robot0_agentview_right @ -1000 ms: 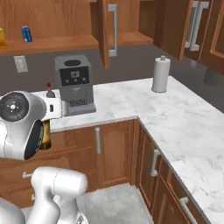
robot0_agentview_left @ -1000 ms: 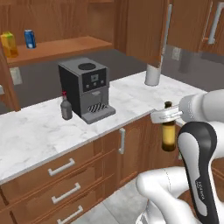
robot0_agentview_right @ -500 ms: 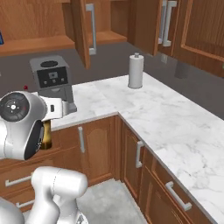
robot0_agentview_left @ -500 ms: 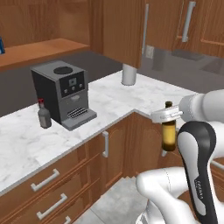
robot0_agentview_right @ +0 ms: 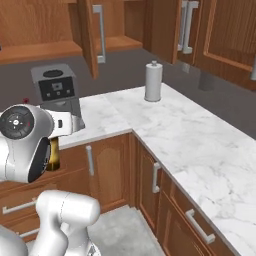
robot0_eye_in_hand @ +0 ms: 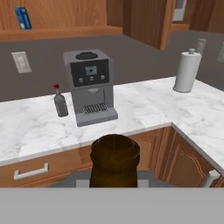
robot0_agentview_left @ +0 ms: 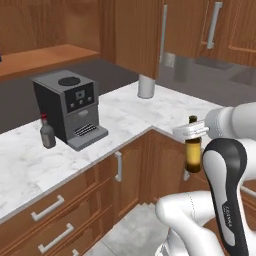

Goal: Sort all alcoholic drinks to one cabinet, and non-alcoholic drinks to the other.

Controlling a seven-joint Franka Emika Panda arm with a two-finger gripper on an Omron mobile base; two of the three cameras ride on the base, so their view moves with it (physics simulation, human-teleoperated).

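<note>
Brown beer bottle point(robot0_agentview_left: 193, 150) upright in my gripper point(robot0_agentview_left: 191, 131), clamped at the neck.
It hangs off the counter point(robot0_agentview_left: 150, 115) edge, right of the coffee machine point(robot0_agentview_left: 70, 107); grey bottle point(robot0_agentview_left: 47, 132) stands at that machine's left.

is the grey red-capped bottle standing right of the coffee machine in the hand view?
No, the grey bottle stands upright on the counter just left of the coffee machine.
</note>
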